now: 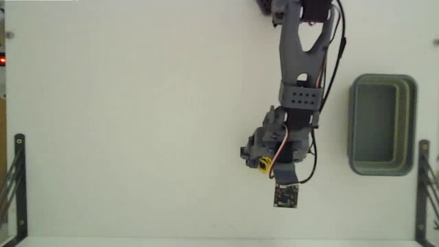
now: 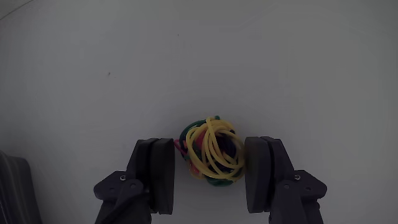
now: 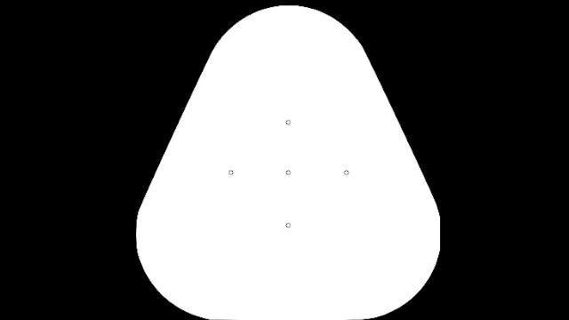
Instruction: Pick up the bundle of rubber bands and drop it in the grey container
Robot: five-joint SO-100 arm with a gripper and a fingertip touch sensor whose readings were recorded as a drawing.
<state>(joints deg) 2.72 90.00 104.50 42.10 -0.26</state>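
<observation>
In the wrist view the bundle of rubber bands (image 2: 213, 155), a knotty clump of mostly yellow loops with green and red bits, sits between my two dark fingers (image 2: 163, 171). Both pads are at its sides, and my gripper (image 2: 210, 149) is closing on it, low over the white table. In the fixed view the bundle (image 1: 263, 165) shows as a yellow speck at my gripper (image 1: 260, 162), below the picture's middle. The grey container (image 1: 357, 125), a rounded rectangular tub, stands empty at the right, well apart from the gripper.
A small dark circuit board with wires (image 1: 287, 195) hangs at the arm's end just below the gripper. The arm (image 1: 302, 62) reaches down from the top edge. Black brackets (image 1: 16, 182) stand at the table's left and right edges.
</observation>
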